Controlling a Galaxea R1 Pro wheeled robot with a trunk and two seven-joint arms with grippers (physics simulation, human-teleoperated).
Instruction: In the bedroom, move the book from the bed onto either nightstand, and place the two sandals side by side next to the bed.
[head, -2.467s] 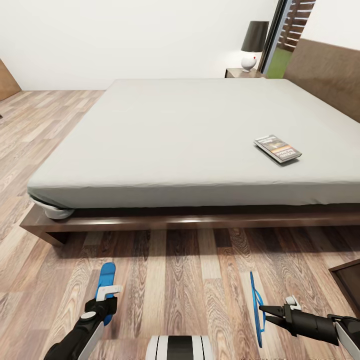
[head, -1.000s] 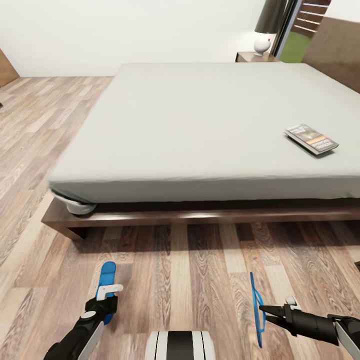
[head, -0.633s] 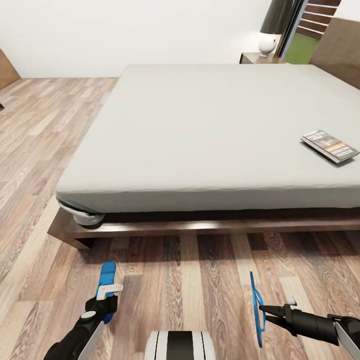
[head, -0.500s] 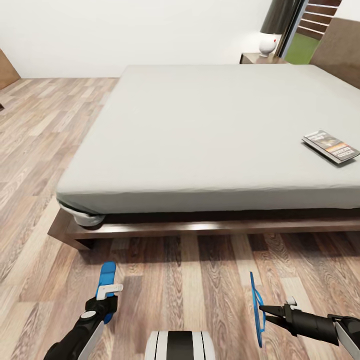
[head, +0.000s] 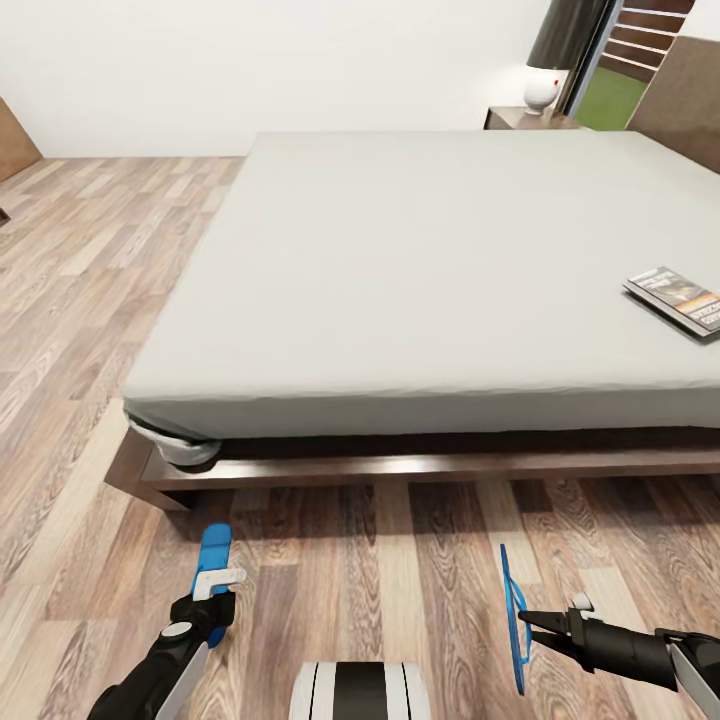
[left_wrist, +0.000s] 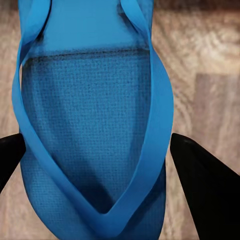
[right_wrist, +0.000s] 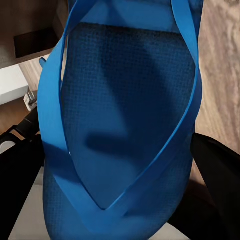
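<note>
Each gripper is clamped on one blue sandal, both held low above the floor (head: 400, 560) in front of the bed (head: 430, 300).

The left gripper (head: 217, 585) pinches the left sandal (head: 214, 552) across its width; in the left wrist view the dark fingers (left_wrist: 200, 185) press both edges of that sandal (left_wrist: 95, 130). It lies flat, long axis pointing toward the bed.

The right gripper (head: 528, 625) grips the right sandal (head: 513, 615) turned up on its edge, also lengthwise toward the bed. The right wrist view shows that sandal (right_wrist: 125, 115) between the dark fingers (right_wrist: 220, 170).

The two sandals are well apart, so the setting-down likely turns on bringing them close and laying the right one flat, parallel to the left.

The book (head: 683, 300) lies on the bed's right part, nearer the right arm. The nightstand (head: 525, 118) stands beyond the bed's far corner.
</note>
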